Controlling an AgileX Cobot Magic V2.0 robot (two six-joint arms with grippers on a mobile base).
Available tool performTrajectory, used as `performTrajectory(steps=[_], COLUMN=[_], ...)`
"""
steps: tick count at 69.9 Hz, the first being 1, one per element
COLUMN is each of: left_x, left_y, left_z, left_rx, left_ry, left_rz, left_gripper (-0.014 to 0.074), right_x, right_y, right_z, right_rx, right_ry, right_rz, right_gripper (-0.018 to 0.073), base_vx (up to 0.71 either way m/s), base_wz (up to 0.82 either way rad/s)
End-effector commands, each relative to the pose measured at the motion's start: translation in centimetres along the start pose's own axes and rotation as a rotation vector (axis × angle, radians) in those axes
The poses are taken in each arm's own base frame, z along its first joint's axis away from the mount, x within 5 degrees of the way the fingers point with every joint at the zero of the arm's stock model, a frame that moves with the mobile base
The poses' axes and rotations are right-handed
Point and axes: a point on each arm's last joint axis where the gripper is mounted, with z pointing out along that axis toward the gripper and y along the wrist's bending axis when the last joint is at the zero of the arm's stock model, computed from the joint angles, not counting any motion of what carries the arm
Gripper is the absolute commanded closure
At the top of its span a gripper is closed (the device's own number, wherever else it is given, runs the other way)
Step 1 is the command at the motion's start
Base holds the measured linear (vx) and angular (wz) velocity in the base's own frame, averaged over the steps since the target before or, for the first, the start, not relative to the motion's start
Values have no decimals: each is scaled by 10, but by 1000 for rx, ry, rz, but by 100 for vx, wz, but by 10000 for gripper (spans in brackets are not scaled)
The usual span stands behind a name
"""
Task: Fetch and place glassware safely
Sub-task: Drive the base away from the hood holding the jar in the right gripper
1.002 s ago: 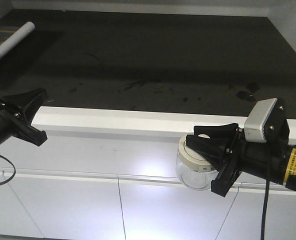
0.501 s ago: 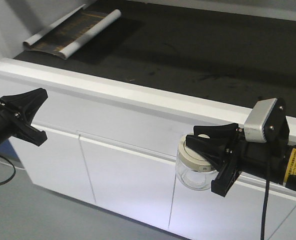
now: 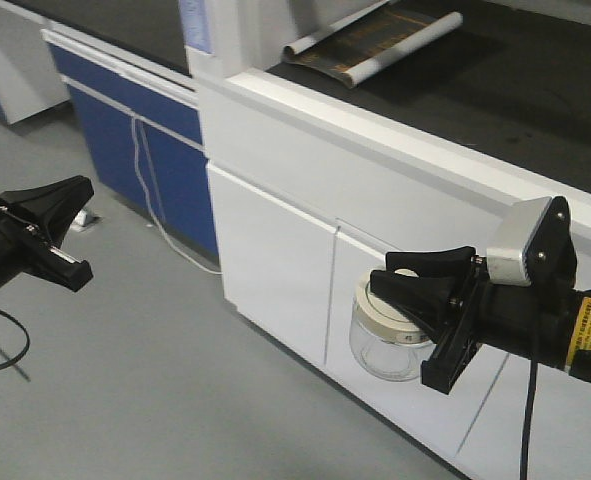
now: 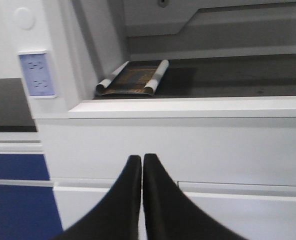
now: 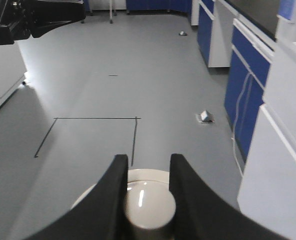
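The glassware is a small squat clear glass jar (image 3: pixel 383 345) with a cream-white round lid. My right gripper (image 3: pixel 400 285) is shut on the lid's central knob (image 5: pixel 149 204) and holds the jar in the air in front of a white cabinet. In the right wrist view the two black fingers (image 5: pixel 107 195) clamp the knob from both sides above the lid (image 5: pixel 142 176). My left gripper (image 3: pixel 70 225) is shut and empty, at the left over the grey floor. In the left wrist view its tips (image 4: pixel 141 159) meet and point at the white cabinet front.
A white bench with a dark top (image 3: pixel 535 70) runs along the back; a rolled paper (image 3: pixel 375 38) lies on it. Blue cabinets (image 3: pixel 165 150) stand to the left, with a cable hanging in front. Grey floor (image 3: pixel 175 380) lies below. A wall socket plate (image 4: pixel 36 74) shows in the left wrist view.
The view of the bench has swung and pulled back: the bench moved up and right, and floor and blue cabinets came into view. Both grippers keep their places in the frame; the jar stays held.
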Motion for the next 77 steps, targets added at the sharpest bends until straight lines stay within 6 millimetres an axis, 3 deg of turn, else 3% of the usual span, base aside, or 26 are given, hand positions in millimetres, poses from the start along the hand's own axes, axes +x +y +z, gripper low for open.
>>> performTrajectory(steps=[1, 41, 77], left_x=[-20, -20, -20], left_y=[0, 0, 0], left_z=[-1, -1, -1], left_rx=[1, 1, 1], left_ry=[-112, -112, -112], left_rz=[0, 0, 0], left_gripper=[603, 603, 603], right_x=[-21, -21, -21], right_y=[2, 2, 2], right_z=[-4, -4, -4], right_rx=[-16, -16, -15], right_ry=[-114, -114, -113], right_rz=[-7, -7, -7], right_gripper=[559, 559, 560], base_vx=[-17, -13, 5], base_wz=[64, 65, 64])
